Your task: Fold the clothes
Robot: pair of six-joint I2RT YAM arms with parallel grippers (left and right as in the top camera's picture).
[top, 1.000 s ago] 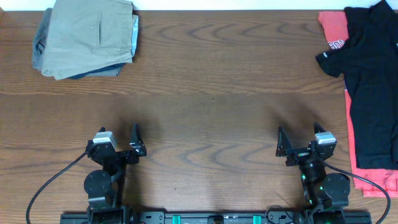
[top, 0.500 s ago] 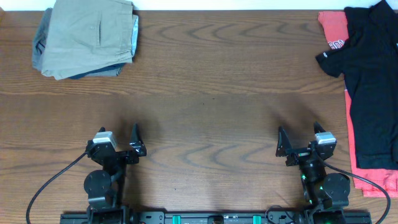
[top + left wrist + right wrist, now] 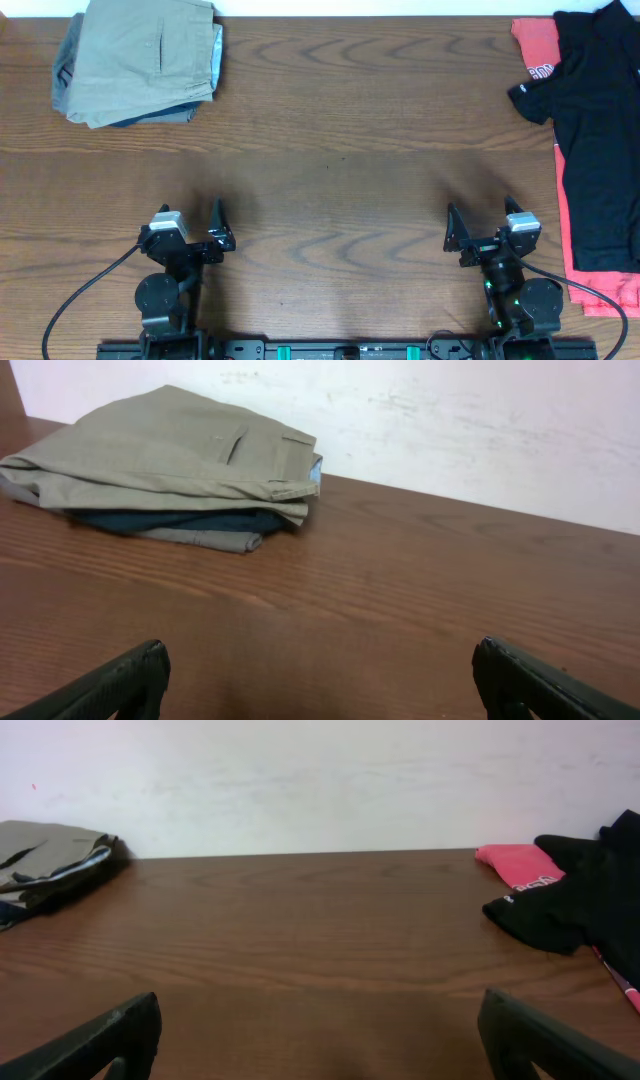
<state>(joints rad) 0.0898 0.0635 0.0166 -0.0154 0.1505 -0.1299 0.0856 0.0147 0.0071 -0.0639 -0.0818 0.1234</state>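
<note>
At the right edge of the table (image 3: 340, 150) lies the black shirt (image 3: 600, 150), over a red T-shirt (image 3: 535, 50). It looks soft, light and limp, so I think a sleeve or the hem is best to pinch. The left gripper (image 3: 190, 215) and right gripper (image 3: 481, 215) stand wide apart, holding nothing.

**Colours on the counter**

The counter (image 3: 340, 140) is marked by brown wood grain. The top shirt is seen in plain black. The T-shirt (image 3: 530, 40) is coloured red-orange and printed in white. The trousers (image 3: 140, 50) are coloured khaki, with dark blue and grey edges. The fingers (image 3: 110, 685) are shown black.
</note>
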